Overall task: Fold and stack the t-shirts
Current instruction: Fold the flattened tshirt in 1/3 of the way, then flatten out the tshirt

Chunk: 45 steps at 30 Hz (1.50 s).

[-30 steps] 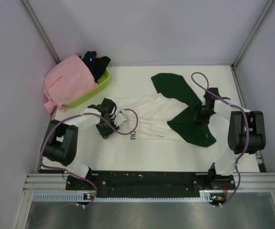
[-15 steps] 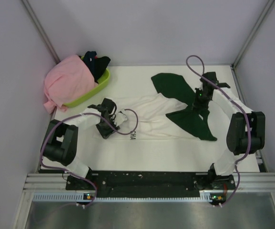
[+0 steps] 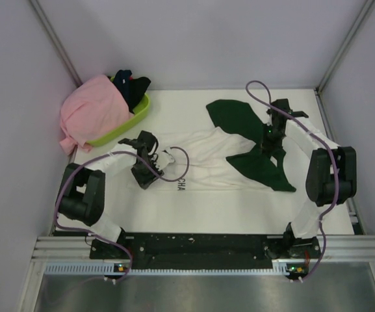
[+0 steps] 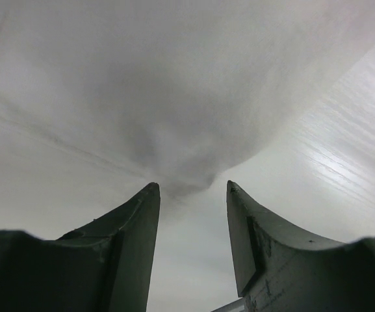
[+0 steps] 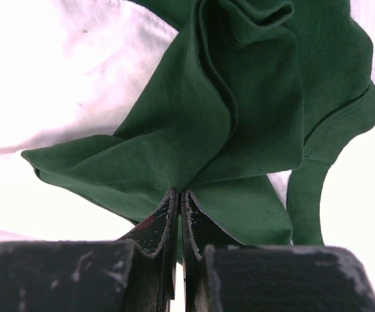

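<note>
A white t-shirt (image 3: pixel 203 162) with dark green sleeves and black lettering (image 3: pixel 181 184) lies spread across the table. My right gripper (image 3: pixel 270 144) is shut on a fold of the near green sleeve (image 3: pixel 262 168); the wrist view shows the jaws (image 5: pixel 179 193) pinching the bunched green cloth (image 5: pixel 239 117). My left gripper (image 3: pixel 147 170) sits at the shirt's left end. Its jaws (image 4: pixel 190 188) stand apart, with puckered white cloth (image 4: pixel 174 97) just past the tips. A pink t-shirt (image 3: pixel 93 114) drapes over the basket, with dark shirts (image 3: pixel 130 84) behind it.
The lime-green basket (image 3: pixel 127 125) stands at the far left corner of the table. The other green sleeve (image 3: pixel 232 117) lies flat towards the back. Grey walls close in on the left, right and back.
My right gripper has moved away from the bases, drawing the near green sleeve up and bunching it. The left gripper has hardly moved.
</note>
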{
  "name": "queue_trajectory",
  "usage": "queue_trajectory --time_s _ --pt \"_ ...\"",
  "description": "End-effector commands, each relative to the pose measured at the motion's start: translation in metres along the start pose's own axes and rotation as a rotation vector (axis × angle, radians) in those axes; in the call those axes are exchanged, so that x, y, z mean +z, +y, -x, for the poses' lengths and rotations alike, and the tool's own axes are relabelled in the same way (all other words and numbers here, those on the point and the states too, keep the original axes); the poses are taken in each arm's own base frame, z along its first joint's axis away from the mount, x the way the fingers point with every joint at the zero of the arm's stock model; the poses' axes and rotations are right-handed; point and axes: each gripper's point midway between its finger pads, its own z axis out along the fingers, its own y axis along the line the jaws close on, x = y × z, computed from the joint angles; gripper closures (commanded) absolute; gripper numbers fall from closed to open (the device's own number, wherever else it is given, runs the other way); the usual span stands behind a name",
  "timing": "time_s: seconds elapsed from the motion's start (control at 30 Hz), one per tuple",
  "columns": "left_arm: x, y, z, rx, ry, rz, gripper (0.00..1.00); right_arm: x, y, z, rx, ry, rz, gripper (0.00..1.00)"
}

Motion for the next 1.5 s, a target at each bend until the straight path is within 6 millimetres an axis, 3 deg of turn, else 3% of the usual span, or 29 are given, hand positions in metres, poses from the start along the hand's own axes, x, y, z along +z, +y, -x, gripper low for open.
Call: queue_trajectory --time_s 0.0,0.07,0.13,0.37,0.5,0.63,0.87,1.17,1.37,1.47 --pt "-0.057 0.007 0.040 -0.005 -0.192 -0.060 0.49 -0.024 0.003 -0.004 -0.033 -0.032 0.011 1.00" --pt "-0.085 0.021 0.062 -0.023 -0.300 -0.070 0.48 -0.025 0.001 -0.014 -0.038 -0.018 0.017 1.00" --pt "-0.087 0.039 0.073 -0.021 -0.335 -0.014 0.47 -0.025 0.001 -0.019 -0.038 -0.010 0.020 1.00" --pt "-0.034 0.068 0.081 0.214 -0.226 0.166 0.48 -0.033 0.006 -0.013 -0.032 -0.038 0.041 1.00" --pt "-0.027 0.104 0.091 0.249 -0.203 0.316 0.49 -0.034 0.004 -0.011 -0.032 -0.045 0.035 1.00" --pt "-0.021 0.130 0.097 0.251 -0.183 0.432 0.59 -0.034 0.004 -0.015 -0.032 -0.042 0.033 1.00" --pt "0.006 0.125 0.078 0.297 -0.079 0.375 0.64 -0.040 -0.003 -0.011 -0.035 -0.070 0.003 1.00" --pt "-0.014 0.093 0.059 0.375 -0.124 0.123 0.51 -0.044 -0.007 -0.005 -0.033 -0.082 -0.002 1.00" --pt "0.000 0.121 0.053 0.377 -0.035 0.229 0.55 -0.045 -0.005 -0.003 -0.032 -0.085 0.005 1.00" --pt "0.004 0.134 0.054 0.369 -0.012 0.277 0.72 -0.046 -0.005 -0.002 -0.034 -0.088 0.005 1.00"
